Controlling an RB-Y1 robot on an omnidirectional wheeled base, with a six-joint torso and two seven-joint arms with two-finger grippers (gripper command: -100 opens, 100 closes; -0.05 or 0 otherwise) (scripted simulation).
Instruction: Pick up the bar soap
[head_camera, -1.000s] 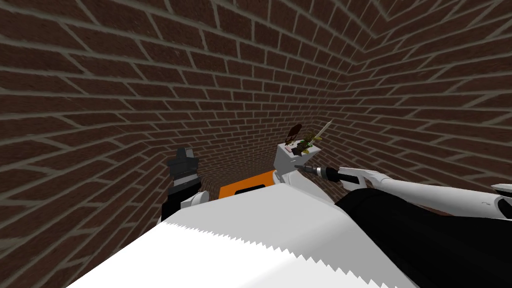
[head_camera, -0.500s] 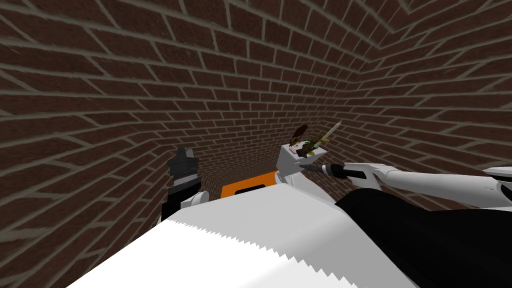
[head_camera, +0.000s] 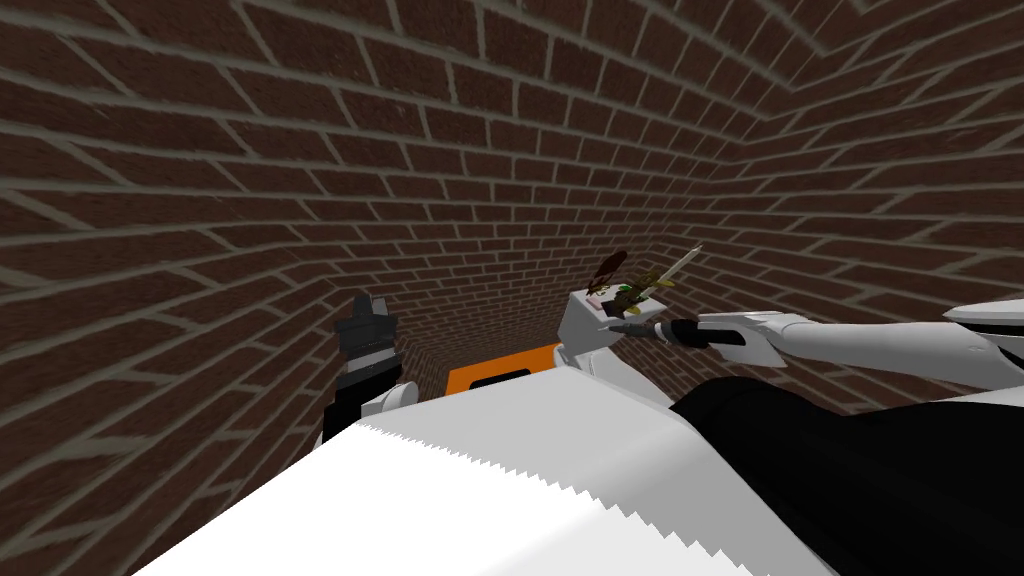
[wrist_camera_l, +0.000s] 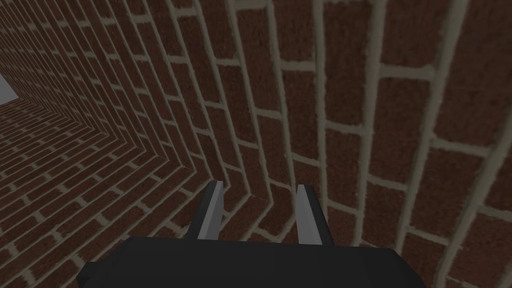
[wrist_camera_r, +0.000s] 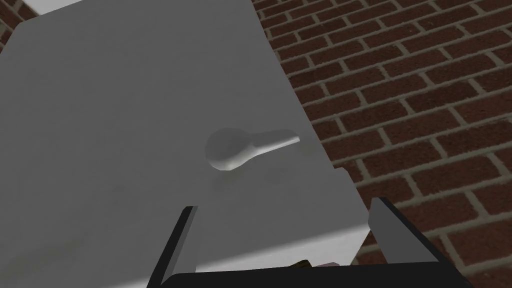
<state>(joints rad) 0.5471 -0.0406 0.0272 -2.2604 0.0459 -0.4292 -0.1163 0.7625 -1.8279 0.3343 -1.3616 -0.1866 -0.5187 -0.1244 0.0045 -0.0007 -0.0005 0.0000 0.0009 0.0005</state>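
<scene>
The right end effector (head_camera: 612, 325) hangs released, fingers spread wide and gripping nothing, just beside the front face of a white toilet tank (head_camera: 585, 330) set against a brick wall (head_camera: 300, 150). From the right wrist, the tank's grey flush lever (wrist_camera_r: 240, 150) stands just beyond the open fingers, so the hand faces the tank's front and not its top.

The pick-up is at an early stage: the reach is under way, but nothing has been grasped. The bar soap cannot be told apart with any certainty. It is judged to lie in the cluster of small things (head_camera: 625, 290) on the tank's lid, just above the right end effector. By that reading, what is left is to rise to the lid, single out the soap, close on it and lift.

The lid serves as the only holder in sight. It carries a dark brush-like piece (head_camera: 612, 268), a pale, slim, blade-like piece (head_camera: 682, 265) leaning outward, and some green bits among them. An orange fixture (head_camera: 495, 375) sits low beside the tank.

The left end effector (wrist_camera_l: 260, 192) is raised well apart from the tank, fingers narrowly parted and empty.
</scene>
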